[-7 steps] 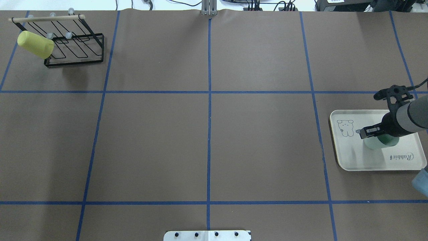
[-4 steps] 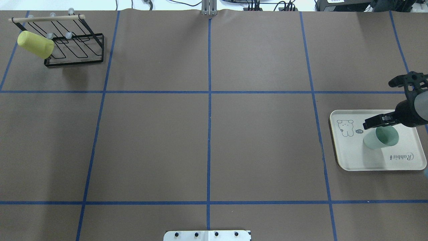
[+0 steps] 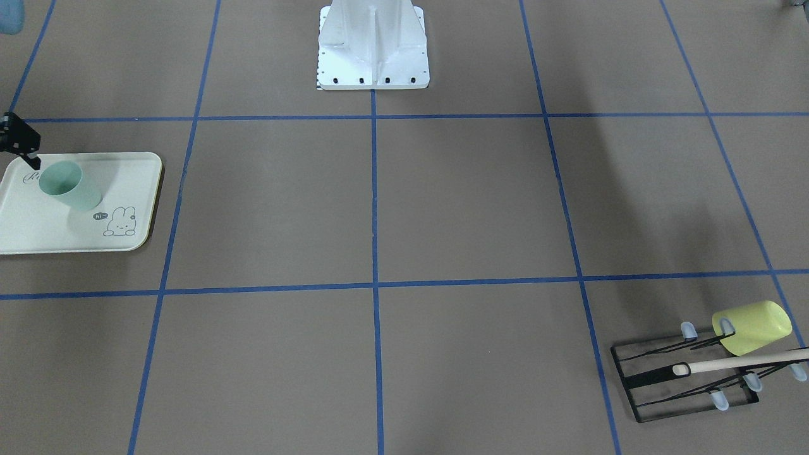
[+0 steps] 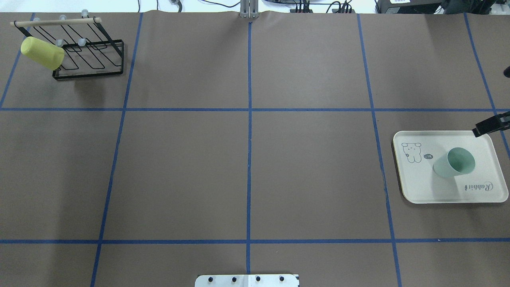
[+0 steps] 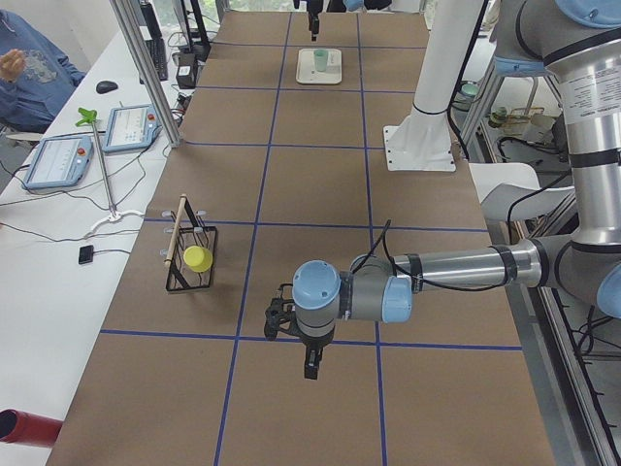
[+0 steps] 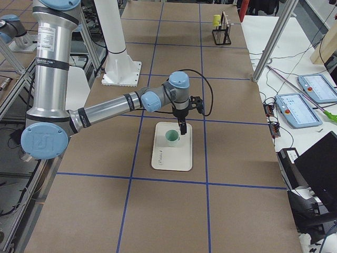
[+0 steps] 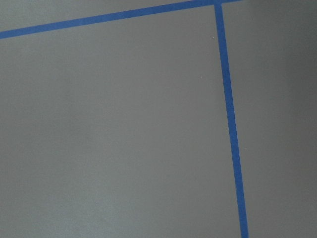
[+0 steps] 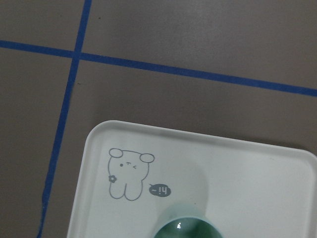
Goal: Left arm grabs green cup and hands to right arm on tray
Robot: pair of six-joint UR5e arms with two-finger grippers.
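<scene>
The pale mint-green cup (image 4: 454,162) stands upright, mouth up, on the cream tray (image 4: 422,187), free of any gripper. It also shows in the front view (image 3: 66,184), the right-side view (image 6: 172,137) and, as a rim only, the right wrist view (image 8: 185,229). My right gripper (image 4: 479,130) is at the tray's far right corner, apart from the cup, open and empty; only its tip shows. My left gripper (image 5: 310,364) hangs over bare table far from the tray; I cannot tell if it is open.
A black wire rack (image 4: 89,56) with a wooden bar stands at the far left corner, with a yellow-green cup (image 4: 42,52) hung on it. The robot's white base (image 3: 373,47) is at the near middle. Blue tape lines grid the brown table.
My right gripper let go of the green cup and drew back to the right, off towards the view's edge. The cup stays standing on the tray.
</scene>
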